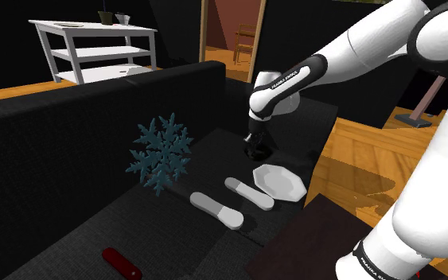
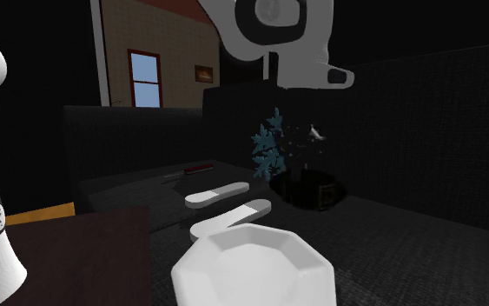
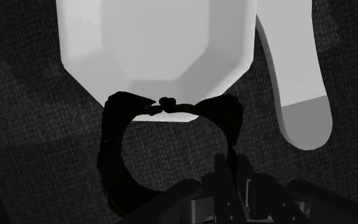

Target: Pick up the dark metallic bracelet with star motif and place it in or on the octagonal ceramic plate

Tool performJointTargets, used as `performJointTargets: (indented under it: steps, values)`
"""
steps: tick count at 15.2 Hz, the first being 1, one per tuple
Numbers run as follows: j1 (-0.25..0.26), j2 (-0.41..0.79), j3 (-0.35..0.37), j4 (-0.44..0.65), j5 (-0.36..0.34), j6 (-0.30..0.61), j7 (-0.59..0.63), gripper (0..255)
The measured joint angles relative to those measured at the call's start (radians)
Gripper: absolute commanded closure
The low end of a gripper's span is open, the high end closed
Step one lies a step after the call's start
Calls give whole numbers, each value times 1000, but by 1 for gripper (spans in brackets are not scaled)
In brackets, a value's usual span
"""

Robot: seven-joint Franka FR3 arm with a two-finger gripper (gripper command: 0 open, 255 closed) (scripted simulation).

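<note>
The gripper (image 1: 257,147) seems to be pinching the dark bracelet (image 3: 110,159) by its band, fingers nearly together. In the shoulder view the plate (image 1: 279,181) is lying just beside it, at five o'clock.

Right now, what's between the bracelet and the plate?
Nothing: in the wrist view the bracelet overlaps the rim of the plate, with no other object between them.

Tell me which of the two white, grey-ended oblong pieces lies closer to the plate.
The oblong piece right beside the white octagonal plate, also seen alongside it in the wrist view. The other piece lies beyond it, farther from the plate.
</note>
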Motion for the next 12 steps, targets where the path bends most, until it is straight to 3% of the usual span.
performJointTargets:
  steps: [9, 12]
  values:
    - [-54, -294, -51, -363, -25, 67, -87, 255]
    - [-60, -301, -58, -404, -26, 101, -100, 255]
